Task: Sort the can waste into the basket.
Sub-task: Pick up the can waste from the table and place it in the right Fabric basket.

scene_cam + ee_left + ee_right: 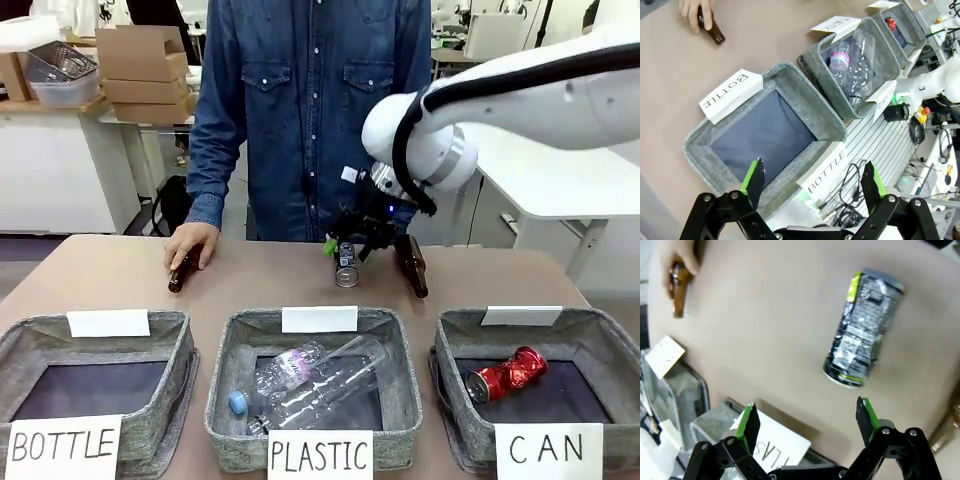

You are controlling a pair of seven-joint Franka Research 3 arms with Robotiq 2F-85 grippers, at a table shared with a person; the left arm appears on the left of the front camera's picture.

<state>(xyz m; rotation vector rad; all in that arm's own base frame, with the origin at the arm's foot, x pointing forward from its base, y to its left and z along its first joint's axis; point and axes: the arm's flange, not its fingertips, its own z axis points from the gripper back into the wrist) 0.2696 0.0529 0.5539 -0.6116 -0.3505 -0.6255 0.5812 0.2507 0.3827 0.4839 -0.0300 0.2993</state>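
Brown tabletop (110,275): dark printed metal can (862,330) lies sideways, just ahead of your right gripper (807,415), jaws spread, empty. Left gripper (812,177) likewise released. Expect can light, thin-walled, slick, prone to roll; pinch across mid-body. Grey woven CAN basket (612,335) sits front right.

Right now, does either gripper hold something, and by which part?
No, nothing is held. The right gripper is open above the dark can lying on the table, not touching it. The left gripper is open and empty.
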